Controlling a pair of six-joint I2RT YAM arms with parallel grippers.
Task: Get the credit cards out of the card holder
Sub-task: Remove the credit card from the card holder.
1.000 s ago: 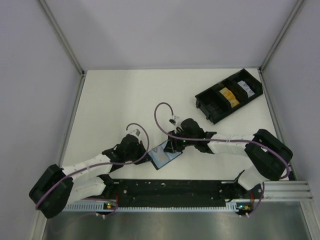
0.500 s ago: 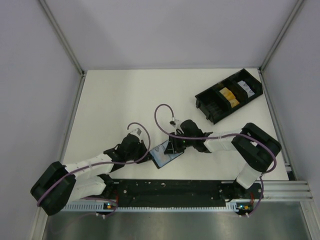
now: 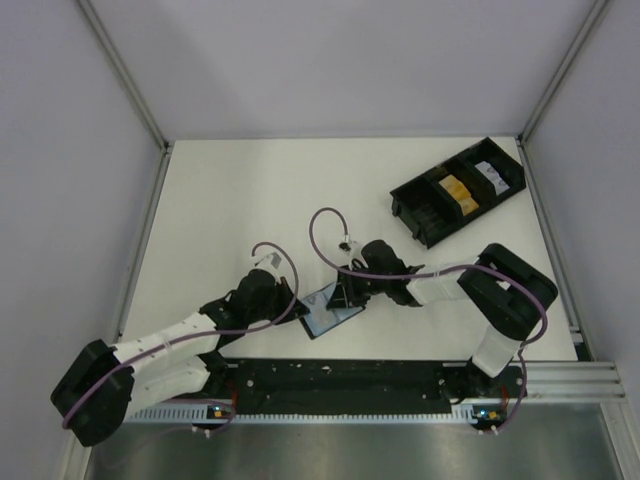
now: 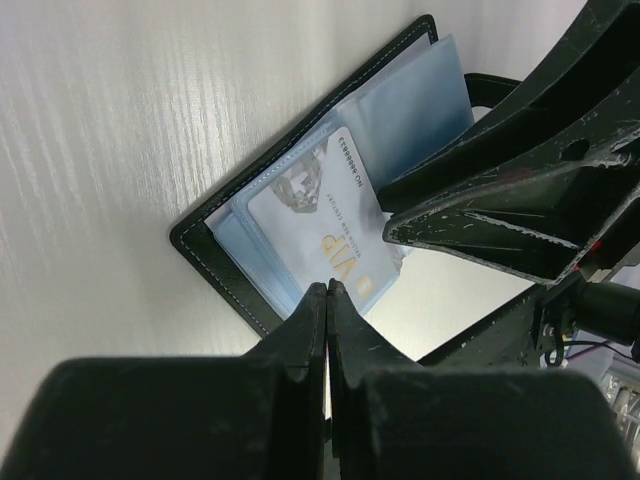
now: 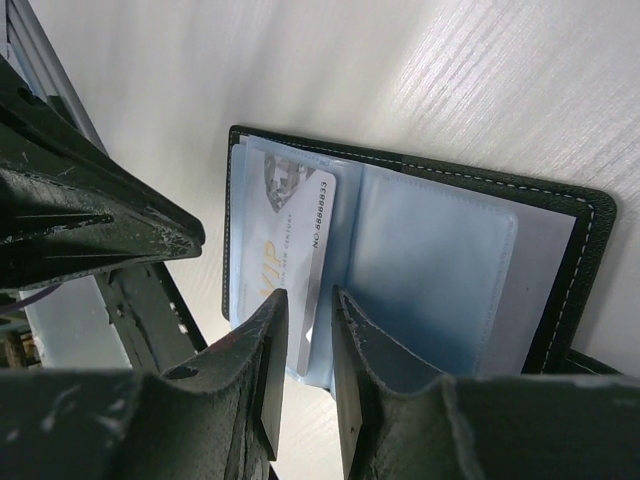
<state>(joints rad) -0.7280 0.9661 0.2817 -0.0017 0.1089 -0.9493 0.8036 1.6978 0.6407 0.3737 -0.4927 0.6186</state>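
My right claw [image 5: 308, 320] has been closing bit by bit. Now its two fingers have only a small gap between them. The end of the white card [image 5: 290, 230] sits in that gap, but the fingers are not pressing on it yet. My right arm has also folded in closer to the card holder [image 5: 440, 270].

The holder has not moved. It lies open and flat on the table, down at 6 o'clock, close to where my arms are bolted. The white card is tucked in a see-through pocket on one side and pokes out a bit.

My left claw [image 4: 327, 292] comes in from 9 o'clock and my right one from 3 o'clock. The left claw has stayed shut tight. Its tips are right at the edge of the holder. I cannot tell if it pinches a bit of pocket or just rests there.

I think this means I am about to grab the card. One more small squeeze and I can pull it out.

Up at 2 o'clock is the long black tray [image 3: 425, 212], with an orange card [image 3: 453, 189] lying in it.
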